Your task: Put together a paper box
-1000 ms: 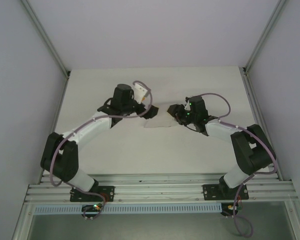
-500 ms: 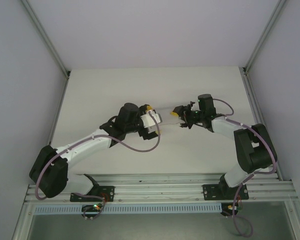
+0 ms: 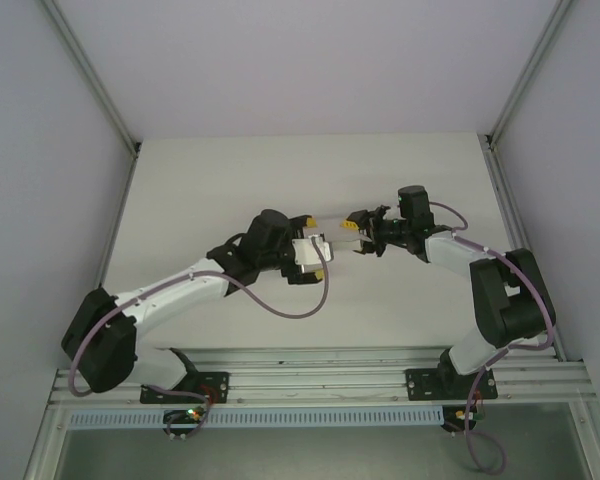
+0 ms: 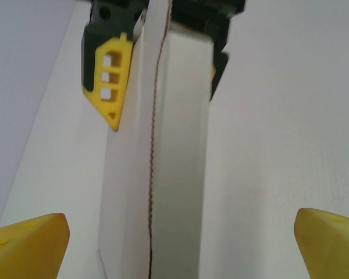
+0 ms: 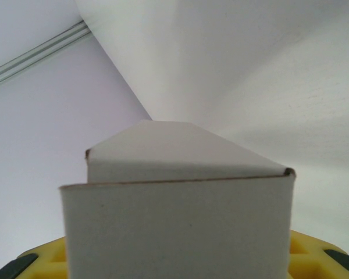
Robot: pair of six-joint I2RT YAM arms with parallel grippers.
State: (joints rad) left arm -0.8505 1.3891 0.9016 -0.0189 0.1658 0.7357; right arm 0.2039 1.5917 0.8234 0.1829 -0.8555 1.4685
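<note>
White card, the paper box [image 4: 174, 145] sat over the bench [image 3: 220, 180], its far end clamped in the right hand [image 3: 358, 228]. The left hand [image 3: 316, 238] gaped wide astride its near end. An off-centre squeeze might crush the thin walls or twist the box loose.

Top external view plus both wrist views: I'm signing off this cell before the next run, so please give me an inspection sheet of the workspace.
Surface: white table, bare apart from the work.
Job's things: paper box, white card folded into a long narrow shape, held between the two arms; whether it touches the table cannot be told.
Clutter: nothing seen.
Grippers: right gripper clamped on the box's far end; left gripper wide open, a finger on each side of the box, apart from it.
Cables: purple cables loop along both arms, clear of the box.
Surroundings: pale walls; aluminium frame rails at the near edge.
</note>
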